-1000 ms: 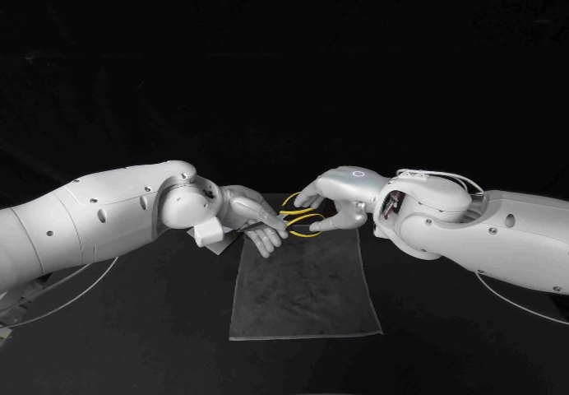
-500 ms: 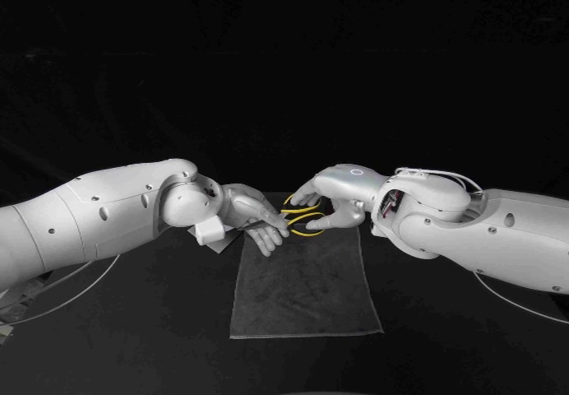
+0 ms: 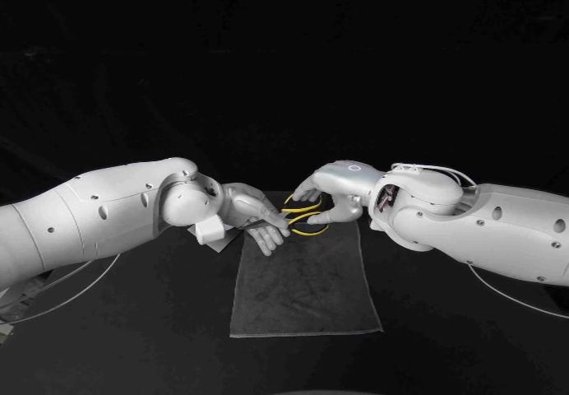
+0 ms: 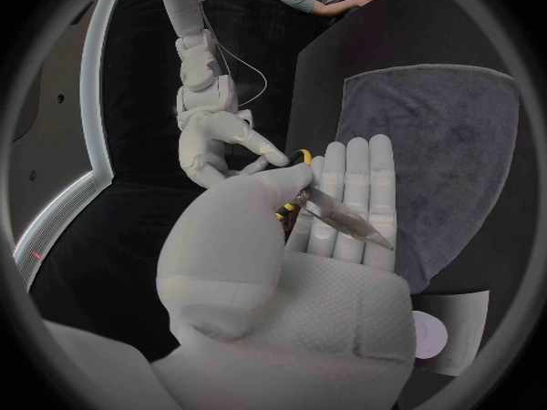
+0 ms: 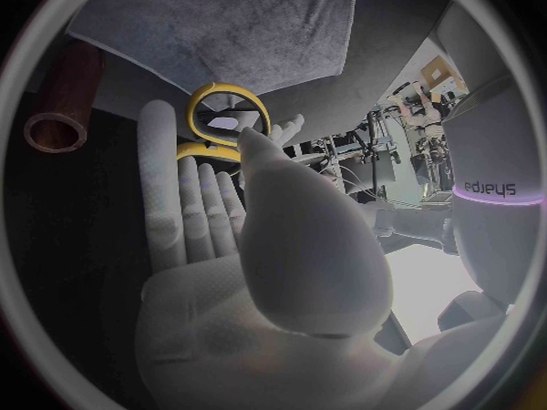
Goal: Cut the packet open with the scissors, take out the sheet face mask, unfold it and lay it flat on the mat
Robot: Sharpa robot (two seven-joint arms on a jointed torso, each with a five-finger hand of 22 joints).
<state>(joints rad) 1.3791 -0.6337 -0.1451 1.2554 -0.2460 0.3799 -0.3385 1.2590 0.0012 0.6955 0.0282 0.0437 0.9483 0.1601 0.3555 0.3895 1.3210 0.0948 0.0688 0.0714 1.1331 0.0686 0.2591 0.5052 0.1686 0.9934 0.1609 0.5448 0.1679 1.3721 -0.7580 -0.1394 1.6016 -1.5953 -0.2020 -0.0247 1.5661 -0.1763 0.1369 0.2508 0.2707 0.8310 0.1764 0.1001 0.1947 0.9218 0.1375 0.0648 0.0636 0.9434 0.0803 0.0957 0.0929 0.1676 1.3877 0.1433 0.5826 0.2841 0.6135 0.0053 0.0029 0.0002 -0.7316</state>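
step in hand: readying the scissors for the cut. judged early in the task, since no mask lies on the mat.

left hand: holds the scissors by the blade end. in the left wrist view the thumb presses the blades against the extended fingers, with the blade tip towards the mat.

right hand: at the yellow handle loops. the thumb tip sits at 1 loop and the fingers lie straight alongside. whether any finger has passed through a loop, and so whether this hand has a grip, cannot be told.

packet: a pale flat piece with a round mark. it lies on the table just beside a corner of the mat, on the left hand's side near that wrist. neither hand touches it.

next move, as a judgement:
1. seat the right hand's thumb and fingers in the 2 loops before the left hand lets go of the blades.
2. free the left hand to pick up the packet and present 1 edge to the blades.

risk: if the blades are released before the loops are seated, the scissors may drop onto the mat.

edges and room: both hands meet over the mat's far edge. the mat from there to its near edge is bare and gives room for cutting and for spreading the mask. a brown tube stands near 1 corner of the mat on the right hand's side; keep the right arm's sweep off it.
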